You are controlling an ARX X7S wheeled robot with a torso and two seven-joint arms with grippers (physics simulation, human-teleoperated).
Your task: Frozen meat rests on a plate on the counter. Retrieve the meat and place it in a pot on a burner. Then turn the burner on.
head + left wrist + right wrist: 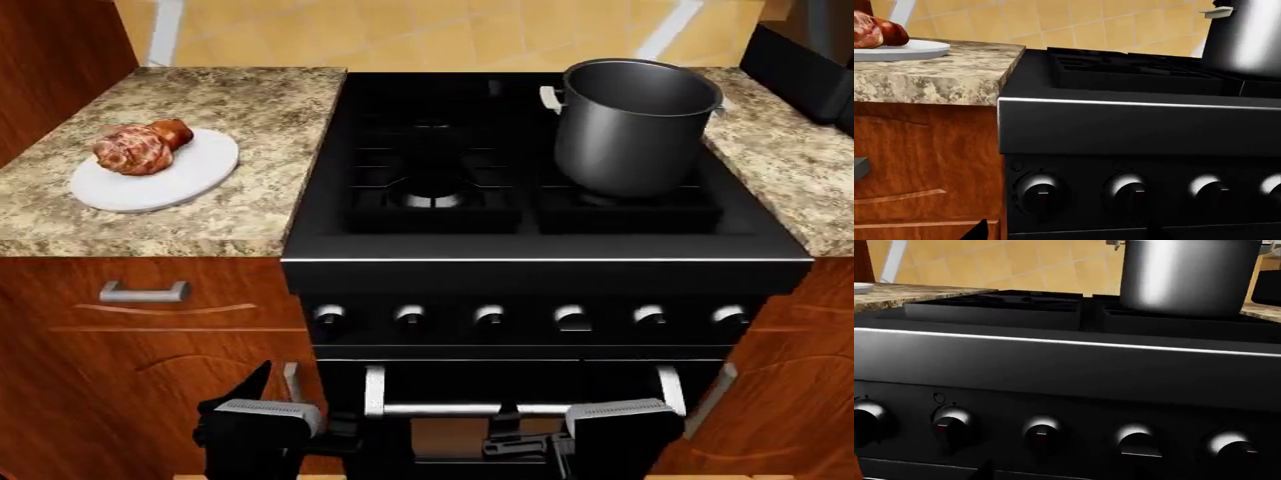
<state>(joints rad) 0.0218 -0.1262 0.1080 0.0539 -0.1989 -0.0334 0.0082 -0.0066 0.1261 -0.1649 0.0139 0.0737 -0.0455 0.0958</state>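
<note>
Your meat (135,148) sits on the plate (167,183) at the counter's (254,215) left, the pot (633,125) stands on the stove's (534,245) right front burner, and both grippers, left (262,425) and right (617,428), hang low before the oven, jaw width unreadable.

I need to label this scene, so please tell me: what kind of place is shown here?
A rendered home kitchen, most likely. A black gas stove with front knobs stands between speckled granite counters over wooden cabinets, with a pot on a burner.
</note>
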